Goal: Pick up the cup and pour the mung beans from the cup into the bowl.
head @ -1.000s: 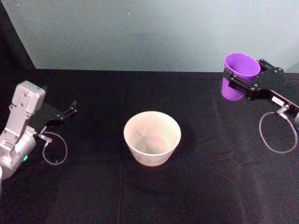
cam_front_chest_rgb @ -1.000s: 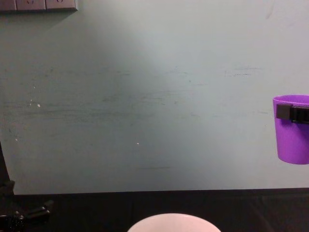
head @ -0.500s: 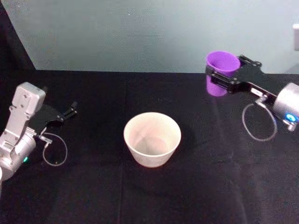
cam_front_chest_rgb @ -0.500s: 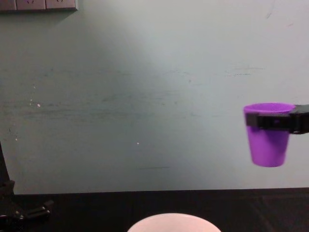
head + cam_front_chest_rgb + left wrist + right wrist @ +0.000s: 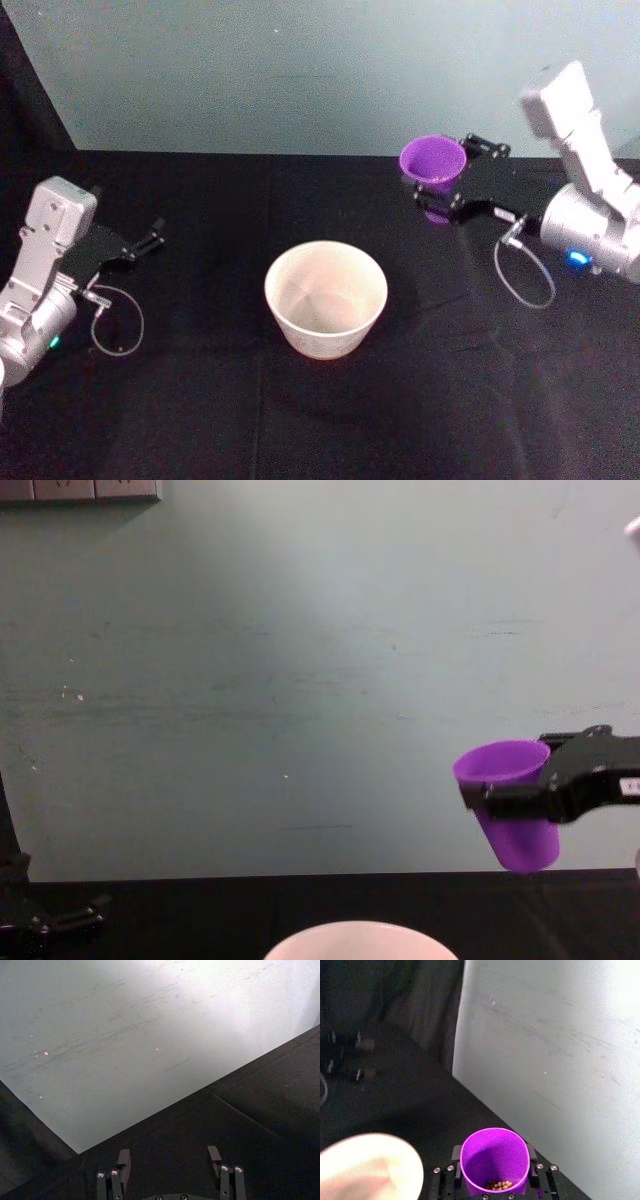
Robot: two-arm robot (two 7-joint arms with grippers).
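In the head view the cup [image 5: 433,163] hangs right of centre in the upper half, above and to the right of the bowl [image 5: 325,330] and well apart from it. Its mouth faces up and its purple base drops away below. The right gripper [image 5: 445,175] clamps it from the right, one finger on either side of the wall, and a loop of cable [image 5: 520,280] hangs under the wrist. The bowl stands upright at centre on the black table [image 5: 200,410]. The left gripper [image 5: 155,232] rests low at the left edge, fingers spread and holding nothing. The left wrist view shows what the head view leaves small: the left gripper [image 5: 169,1156] is wide apart, with bare black cloth and the pale wall [image 5: 150,1020] between its fingers. The right wrist view looks down into the cup [image 5: 494,1160], where a small heap of mung beans [image 5: 498,1185] lies at the bottom. The right gripper [image 5: 493,1160] presses both sides, and the bowl [image 5: 365,1170] is a pale blur at lower left. The chest view gives the tilt from the side. The cup [image 5: 510,800] sits at lower right, raised off the table, its long axis leaning from upright with the mouth tipped toward the frame's centre. The right gripper [image 5: 505,798] bands its middle, the bowl [image 5: 355,935] rim peeks over the bottom edge, and the left gripper [image 5: 60,920] lies at lower left.
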